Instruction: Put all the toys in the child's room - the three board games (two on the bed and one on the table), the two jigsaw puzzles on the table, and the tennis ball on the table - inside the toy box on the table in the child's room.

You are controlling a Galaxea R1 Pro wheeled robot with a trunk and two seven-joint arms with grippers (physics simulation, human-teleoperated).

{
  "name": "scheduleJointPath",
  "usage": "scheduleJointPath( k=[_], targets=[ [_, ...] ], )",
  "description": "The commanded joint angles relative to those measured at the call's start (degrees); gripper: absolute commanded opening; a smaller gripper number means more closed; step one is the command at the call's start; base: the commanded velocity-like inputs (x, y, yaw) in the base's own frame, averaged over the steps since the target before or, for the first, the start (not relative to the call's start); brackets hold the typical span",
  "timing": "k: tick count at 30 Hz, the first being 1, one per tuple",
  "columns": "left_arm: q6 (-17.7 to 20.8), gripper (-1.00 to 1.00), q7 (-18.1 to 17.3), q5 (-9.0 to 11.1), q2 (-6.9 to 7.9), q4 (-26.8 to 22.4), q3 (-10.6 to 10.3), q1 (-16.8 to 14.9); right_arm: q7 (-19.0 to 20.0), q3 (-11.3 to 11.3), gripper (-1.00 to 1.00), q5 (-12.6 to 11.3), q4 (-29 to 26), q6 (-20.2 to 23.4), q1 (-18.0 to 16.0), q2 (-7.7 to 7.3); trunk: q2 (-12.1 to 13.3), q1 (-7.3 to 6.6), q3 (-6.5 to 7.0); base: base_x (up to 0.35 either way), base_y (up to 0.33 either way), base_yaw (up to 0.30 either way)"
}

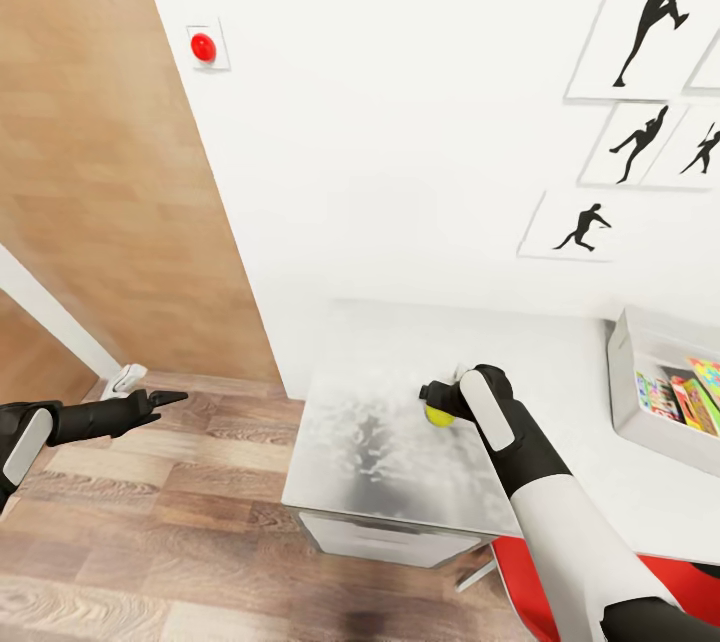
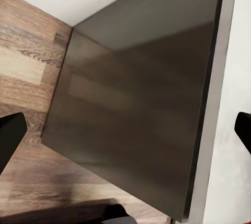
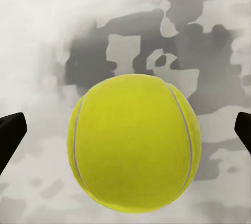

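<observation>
The fuzzy yellow-green tennis ball (image 3: 134,143) rests on the pale grey mottled worktop (image 1: 370,442), near its left end, centred between the right gripper (image 1: 437,401)'s fingers, which stand wide apart. Lower until both fingers flank its widest girth, then close evenly, since it would likely roll. Being round, it has no long axis and no facing. The shallow grey toy box (image 1: 640,362) sits far right. The left gripper (image 1: 165,398), its spread unclear, hangs over the wooden floor (image 1: 150,542).

Right gripper (image 1: 437,402) over tennis ball (image 1: 438,415) on table (image 1: 380,442) (toy box (image 1: 640,392) well apart).
</observation>
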Motion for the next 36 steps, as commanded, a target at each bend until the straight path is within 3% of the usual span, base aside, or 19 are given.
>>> scheduleJointPath(
  k=[1,6,7,28,36],
  targets=[
    [0.2,1.00,-0.2,-0.1,0.00,0.0,0.1,0.0,-0.6,0.1,1.00,-0.6,-0.1,0.1,0.0,-0.01,-0.1,0.03,-0.11,-0.002,0.000,0.004],
    [0.2,1.00,-0.2,-0.1,0.00,0.0,0.1,0.0,-0.6,0.1,1.00,-0.6,0.0,0.1,0.0,0.04,-0.1,0.03,-0.12,-0.001,0.000,0.001],
    [0.2,1.00,-0.2,-0.1,0.00,0.0,0.1,0.0,-0.6,0.1,-1.00,-0.7,0.0,0.1,0.0,0.05,-0.1,0.03,-0.12,0.000,0.000,0.000],
    [0.3,1.00,-0.3,-0.1,0.00,0.0,0.1,0.0,-0.5,0.1,-1.00,-0.8,0.0,0.0,0.2,-0.01,-0.1,0.03,-0.09,0.000,0.000,0.000],
    [0.2,1.00,-0.3,-0.1,0.00,0.0,0.1,0.0,-0.7,0.1,-1.00,-0.7,-0.4,0.0,0.4,-0.01,-0.1,0.03,0.55,0.000,0.000,0.000]
  ],
)
